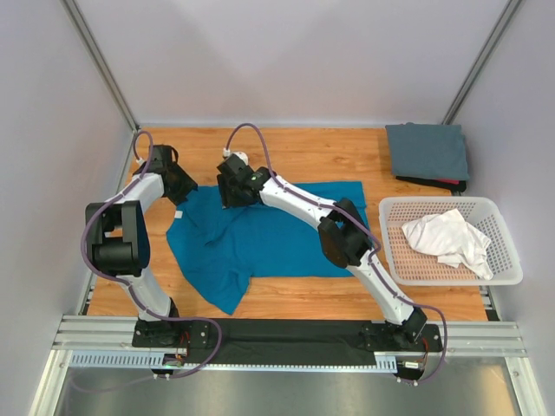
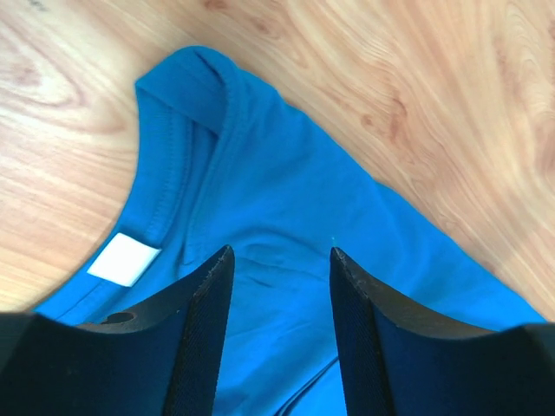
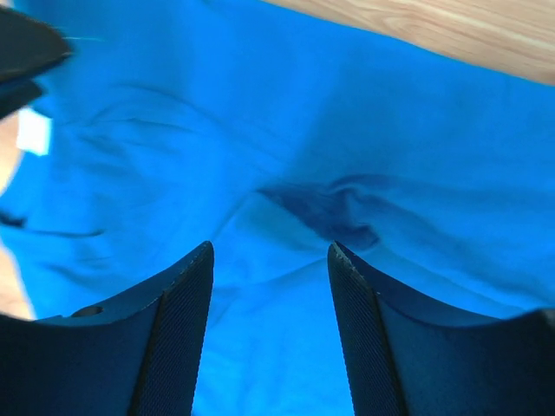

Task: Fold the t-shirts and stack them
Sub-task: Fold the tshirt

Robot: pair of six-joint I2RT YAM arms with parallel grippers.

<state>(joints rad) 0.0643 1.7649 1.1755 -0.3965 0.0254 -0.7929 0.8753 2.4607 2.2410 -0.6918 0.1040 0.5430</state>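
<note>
A bright teal-blue t-shirt (image 1: 269,238) lies spread and rumpled on the wooden table. My left gripper (image 1: 186,192) is at its far left corner and is open, just above the neck area (image 2: 282,256). The collar and a white label (image 2: 124,259) lie just left of it. My right gripper (image 1: 232,194) is open too, low over the shirt's far edge (image 3: 270,251), with a dark crease (image 3: 334,212) ahead of its fingertips. Blue cloth shows between both pairs of fingers, and neither pinches it. A slate grey t-shirt (image 1: 427,151) lies folded at the back right. A white t-shirt (image 1: 447,238) is crumpled in the basket.
The white lattice basket (image 1: 451,276) stands at the right edge of the table. A dark item with a red edge (image 1: 438,183) shows under the grey shirt. Grey walls and frame posts close in the back and sides. Bare wood lies along the far edge.
</note>
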